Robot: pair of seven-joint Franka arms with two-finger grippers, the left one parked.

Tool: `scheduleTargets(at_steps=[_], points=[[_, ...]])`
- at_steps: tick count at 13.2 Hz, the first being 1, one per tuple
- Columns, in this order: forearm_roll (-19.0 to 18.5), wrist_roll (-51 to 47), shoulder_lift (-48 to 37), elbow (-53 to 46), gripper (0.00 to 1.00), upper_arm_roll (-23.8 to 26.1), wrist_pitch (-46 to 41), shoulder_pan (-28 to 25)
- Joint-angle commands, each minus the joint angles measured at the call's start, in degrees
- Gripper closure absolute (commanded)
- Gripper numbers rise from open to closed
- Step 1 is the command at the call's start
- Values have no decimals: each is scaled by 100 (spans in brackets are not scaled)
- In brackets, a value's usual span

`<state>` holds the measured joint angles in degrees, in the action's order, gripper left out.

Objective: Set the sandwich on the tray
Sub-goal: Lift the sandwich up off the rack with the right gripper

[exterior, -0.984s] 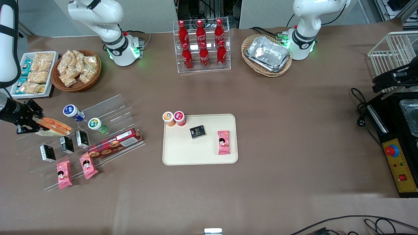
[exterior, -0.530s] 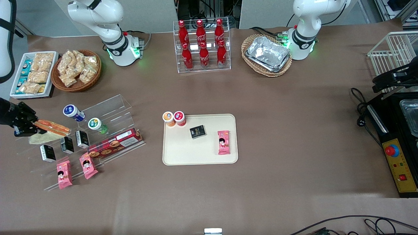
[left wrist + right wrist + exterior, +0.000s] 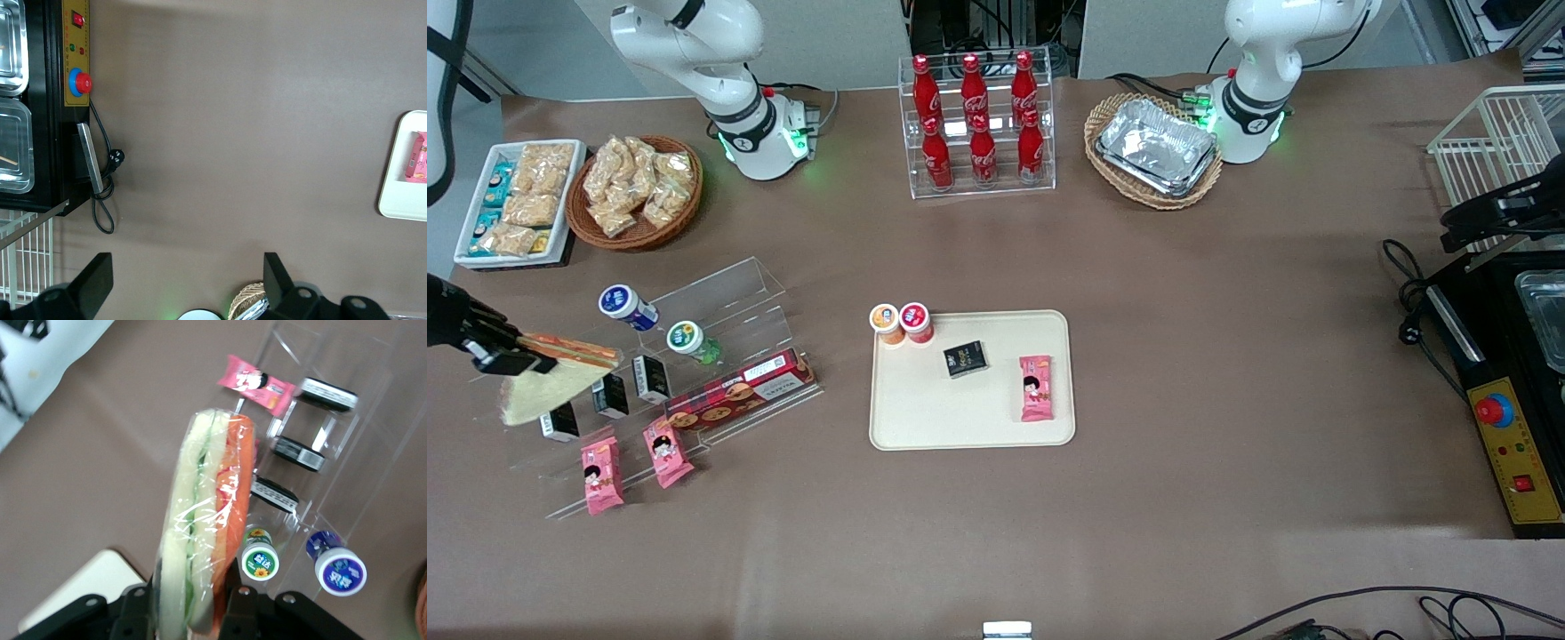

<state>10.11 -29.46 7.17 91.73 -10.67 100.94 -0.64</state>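
Front view: end effector [image 3: 505, 356] gripping sandwich [image 3: 547, 380] above acrylic rack [image 3: 694, 307].

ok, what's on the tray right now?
The tray holds a black packet and a pink packet. The sandwich is in the pincer, above the acrylic rack.

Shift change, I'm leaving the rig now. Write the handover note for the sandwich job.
End effector: shut on the sandwich, held in the air over the clear display shelf at the working arm's end of the table.
Tray: mid-table, toward the parked arm from the shelf; it carries a pink packet, a small black box and two small tubs, with bare surface nearer the front camera.
Done: sandwich gripped and lifted.
Left: carry it over to the tray, set it on the bare part, release.
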Motion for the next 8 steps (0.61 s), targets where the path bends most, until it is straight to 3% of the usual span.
scheduleTargets(at_steps=[1, 4, 8], points=[[88, 1448, 215, -322, 63, -66, -189, -383], [53, 3265, 312, -331, 63, -75, -206, -778], [-210, 4157, 478, -331, 63, -66, -171, -1472]])
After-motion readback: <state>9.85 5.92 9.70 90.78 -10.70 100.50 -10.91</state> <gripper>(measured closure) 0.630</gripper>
